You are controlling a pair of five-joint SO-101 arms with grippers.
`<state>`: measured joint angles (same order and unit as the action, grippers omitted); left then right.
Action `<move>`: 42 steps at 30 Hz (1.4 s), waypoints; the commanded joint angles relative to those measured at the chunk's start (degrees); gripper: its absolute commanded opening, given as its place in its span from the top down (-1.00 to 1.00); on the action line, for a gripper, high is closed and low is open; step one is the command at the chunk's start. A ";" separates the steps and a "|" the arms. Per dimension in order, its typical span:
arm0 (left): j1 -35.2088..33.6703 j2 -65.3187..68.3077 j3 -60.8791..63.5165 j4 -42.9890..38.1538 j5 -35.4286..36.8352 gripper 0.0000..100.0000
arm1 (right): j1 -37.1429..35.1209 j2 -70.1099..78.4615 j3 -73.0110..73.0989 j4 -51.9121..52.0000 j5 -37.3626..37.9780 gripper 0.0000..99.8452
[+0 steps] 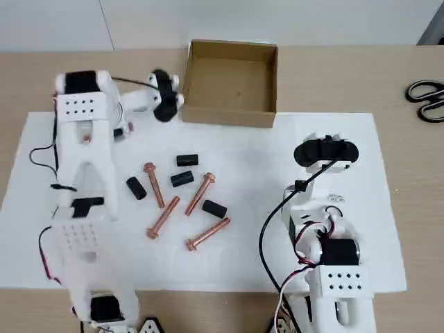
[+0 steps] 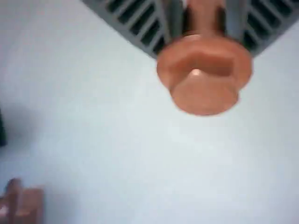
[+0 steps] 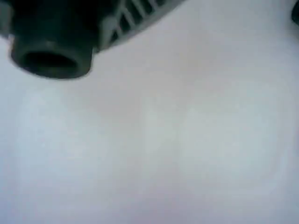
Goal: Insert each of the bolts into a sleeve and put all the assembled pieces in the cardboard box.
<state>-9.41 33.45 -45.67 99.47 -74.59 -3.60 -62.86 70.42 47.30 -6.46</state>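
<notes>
Holding copper bolt (image 2: pixel 203 77) by shank, left gripper (image 2: pixel 203 16) fingers clamped. Right gripper (image 3: pixel 65 21) clamped on black sleeve (image 3: pixel 51 51). Pair not yet mated. Four loose bolts (image 1: pixel 154 184) and four loose sleeves (image 1: pixel 182 179) lie mid white sheet (image 1: pixel 361 243). Cardboard box (image 1: pixel 229 116) at sheet's far edge is empty. Judged barely begun.

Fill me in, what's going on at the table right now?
Each arm holds one part over the white sheet. The left gripper is shut on a copper bolt, and the right gripper is shut on a black sleeve, its hole empty. The two are not yet joined. Four more bolts and four sleeves lie loose on the sheet, and the cardboard box is empty.
</notes>
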 commanded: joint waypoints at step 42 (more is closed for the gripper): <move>31.38 -69.19 39.69 -21.10 97.76 0.99 | -18.59 -17.71 13.98 -52.26 24.35 0.99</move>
<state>21.27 -34.24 -6.90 83.91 23.08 -20.13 -74.29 80.35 -0.44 12.70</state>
